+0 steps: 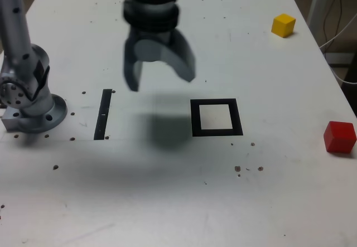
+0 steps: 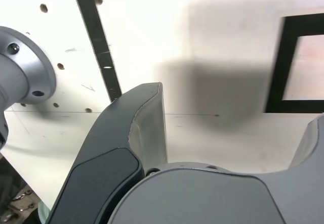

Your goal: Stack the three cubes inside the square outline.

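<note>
A: Where does the claw (image 1: 162, 80) stand?

B: It hangs above the white table (image 1: 167, 202) in the exterior view, pointing down, its two grey fingers (image 1: 133, 68) spread wide with nothing between them. In the wrist view one dark finger (image 2: 136, 128) rises in the foreground and the edge of the other shows at the frame's side, bare tabletop in the gap.

A: And the arm behind it?

B: A black-banded wrist runs up out of the frame at the claw's twelve o'clock. The round grey base (image 1: 33, 110) sits at the claw's nine o'clock, at the exterior view's left, bolted to the table.

A: What lies nearest the claw?

B: Its own shadow falls on the table directly below. At about eight o'clock lies a straight black strip (image 1: 103, 114); at about four o'clock lies the square outline (image 1: 216, 117), a thick black frame with a pale centre, nothing on it.

A: The cubes?

B: The yellow cube (image 1: 283, 25) sits at the claw's two o'clock, near the far edge. The red cube (image 1: 339, 137) sits at four o'clock, by the edge at the exterior view's right, well apart from the outline. I can find no green one in either view.

A: Any writing?

B: None readable; only small dark screw holes dot the table.
</note>
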Available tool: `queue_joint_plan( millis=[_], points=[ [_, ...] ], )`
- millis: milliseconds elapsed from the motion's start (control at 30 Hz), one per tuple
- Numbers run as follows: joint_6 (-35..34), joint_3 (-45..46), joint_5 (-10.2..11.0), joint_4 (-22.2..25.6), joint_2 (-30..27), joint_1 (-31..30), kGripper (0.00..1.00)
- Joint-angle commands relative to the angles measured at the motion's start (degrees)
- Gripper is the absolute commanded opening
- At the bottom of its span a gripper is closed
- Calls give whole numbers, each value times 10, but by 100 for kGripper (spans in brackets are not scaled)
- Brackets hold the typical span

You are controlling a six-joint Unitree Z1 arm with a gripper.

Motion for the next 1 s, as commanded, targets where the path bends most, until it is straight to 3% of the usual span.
queue_joint_plan(
  millis=[0,267,700,967],
  points=[
    [1,-56,8,22,27,-2,97],
    [20,-273,31,109,137,-24,97],
    [66,-522,41,175,265,-58,97],
    [91,-636,37,185,336,-64,97]
  ],
)
